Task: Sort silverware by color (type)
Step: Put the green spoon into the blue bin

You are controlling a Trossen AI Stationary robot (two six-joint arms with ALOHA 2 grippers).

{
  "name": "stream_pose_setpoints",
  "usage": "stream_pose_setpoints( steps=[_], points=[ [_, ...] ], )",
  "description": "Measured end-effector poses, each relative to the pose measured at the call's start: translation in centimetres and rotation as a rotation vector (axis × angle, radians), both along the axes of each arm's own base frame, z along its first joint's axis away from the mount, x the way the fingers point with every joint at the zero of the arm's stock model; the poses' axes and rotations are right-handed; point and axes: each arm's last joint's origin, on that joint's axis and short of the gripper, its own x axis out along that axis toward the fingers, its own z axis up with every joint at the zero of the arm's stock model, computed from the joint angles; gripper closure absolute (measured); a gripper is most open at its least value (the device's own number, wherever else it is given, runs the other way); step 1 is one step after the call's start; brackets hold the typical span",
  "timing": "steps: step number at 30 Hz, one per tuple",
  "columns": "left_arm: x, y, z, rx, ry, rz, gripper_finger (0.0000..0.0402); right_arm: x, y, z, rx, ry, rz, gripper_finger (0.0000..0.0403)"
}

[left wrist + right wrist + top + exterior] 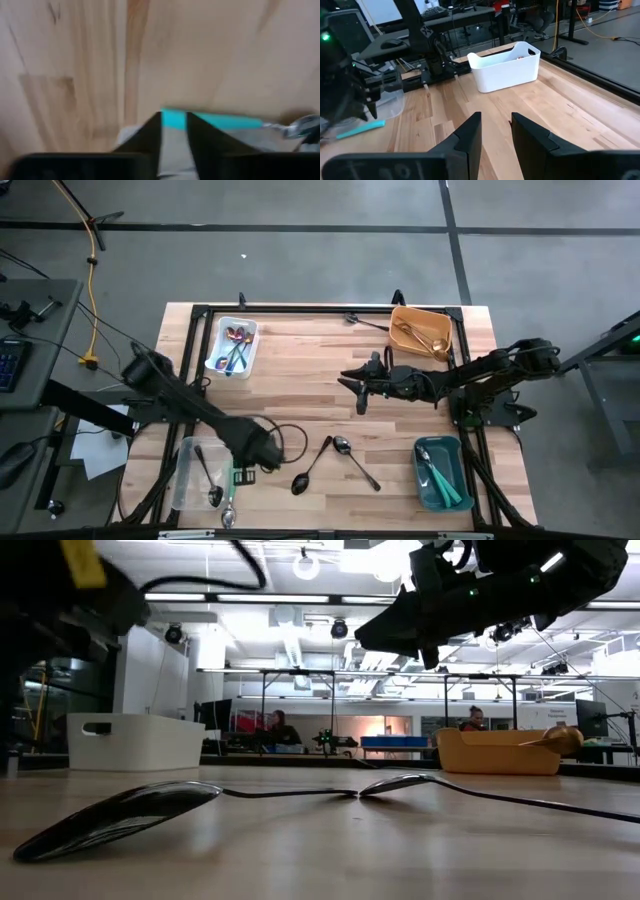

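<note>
High view: most silverware binned; left claw [240, 473] above a teal-handled utensil [210, 120], two black spoons [312, 465] loose on desk [300, 380], right claw [352, 385] narrow, empty.

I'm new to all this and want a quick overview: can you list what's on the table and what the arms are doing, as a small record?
white bin: rainbow spoons
orange bin: gold spoons
teal bin: teal-handled pieces
clear bin: one black spoon
loose on table: black spoon, silver spoon
left gripper: above a teal-handled spoon
right gripper: above mid-table, holding nothing
</note>
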Motion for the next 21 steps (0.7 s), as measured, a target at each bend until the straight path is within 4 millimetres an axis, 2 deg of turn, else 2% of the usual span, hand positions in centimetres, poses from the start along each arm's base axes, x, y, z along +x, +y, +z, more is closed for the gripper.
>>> stream_pose_setpoints(
  steps=[2,3,9,14,21],
  points=[
    [0.4,-0.5,-0.5,0.061,0.104,-0.009,0.0377,0.0,0.0,0.0,0.0,0.0,0.0,0.0302],
    [0.5,-0.8,-0.8,0.093,0.156,-0.013,0.0389,0.0,0.0,0.0,0.0,0.0,0.0,0.0302],
    [1.3,-2.8,-3.1,0.156,0.347,-0.065,0.04,0.0,0.0,0.0,0.0,0.0,0.002,0.0302],
    [1.5,-3.9,-4.5,0.125,0.368,-0.083,0.0401,0.0,0.1,0.0,0.002,0.003,0.013,0.0302],
    [1.6,-4.1,-4.7,0.122,0.368,-0.055,0.0401,0.0,0.1,0.0,0.002,0.004,0.016,0.0302]
  ],
)
